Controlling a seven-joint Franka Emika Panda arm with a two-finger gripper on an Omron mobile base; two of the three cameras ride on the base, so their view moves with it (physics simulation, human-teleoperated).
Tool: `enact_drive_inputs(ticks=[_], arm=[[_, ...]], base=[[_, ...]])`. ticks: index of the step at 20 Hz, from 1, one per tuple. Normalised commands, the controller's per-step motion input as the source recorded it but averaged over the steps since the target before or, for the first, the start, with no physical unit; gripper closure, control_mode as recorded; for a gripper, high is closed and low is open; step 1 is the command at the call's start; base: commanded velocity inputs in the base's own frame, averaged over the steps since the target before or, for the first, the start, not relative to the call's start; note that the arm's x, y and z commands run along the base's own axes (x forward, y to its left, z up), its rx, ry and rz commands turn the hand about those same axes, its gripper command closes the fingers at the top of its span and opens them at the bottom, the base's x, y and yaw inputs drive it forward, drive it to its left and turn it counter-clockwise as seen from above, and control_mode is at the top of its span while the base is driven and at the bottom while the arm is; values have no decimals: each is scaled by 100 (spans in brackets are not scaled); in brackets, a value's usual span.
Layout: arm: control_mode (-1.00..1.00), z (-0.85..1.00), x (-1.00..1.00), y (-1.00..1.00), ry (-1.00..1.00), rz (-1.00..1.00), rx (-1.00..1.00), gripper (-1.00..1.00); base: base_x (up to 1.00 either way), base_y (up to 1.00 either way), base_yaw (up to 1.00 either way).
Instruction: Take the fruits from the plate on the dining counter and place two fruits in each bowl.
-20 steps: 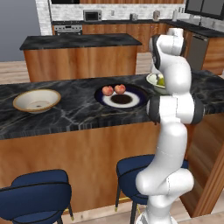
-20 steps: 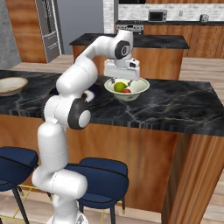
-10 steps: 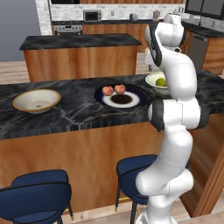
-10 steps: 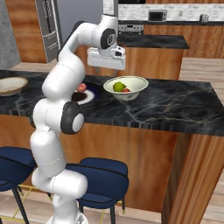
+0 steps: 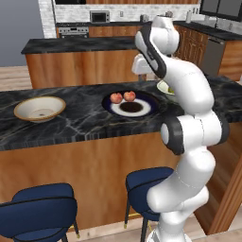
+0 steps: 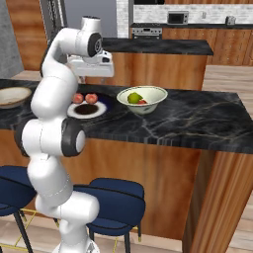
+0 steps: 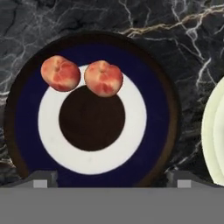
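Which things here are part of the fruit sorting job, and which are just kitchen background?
Job:
- two pinkish-red fruits on the plate
- pale bowl, yellow-green fruit and red-orange fruit inside
- tan bowl, no fruit visible in it
- dining counter
- gripper, open above the plate

Background:
- blue stools
- far island
- microwave

Glossy white rounded arm [image 5: 189, 94] with dark grey joints.

Two fruits [image 7: 82, 75] on plate [image 7: 153, 105]
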Motion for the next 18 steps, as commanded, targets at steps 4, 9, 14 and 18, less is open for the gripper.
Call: enact_drive_inputs(ticks=[4,9,14,18], arm=[[-100,-21,19,66,-1,13,-5,-100],[-100,-32,65,24,3,10,-9,-100],[-100,-23,43,-27,3,2,-3,-100],[-100,-28,-3,-15,2,0,0,-100]], base=[[0,0,0],[0,0,0],[0,0,0],[0,0,0]])
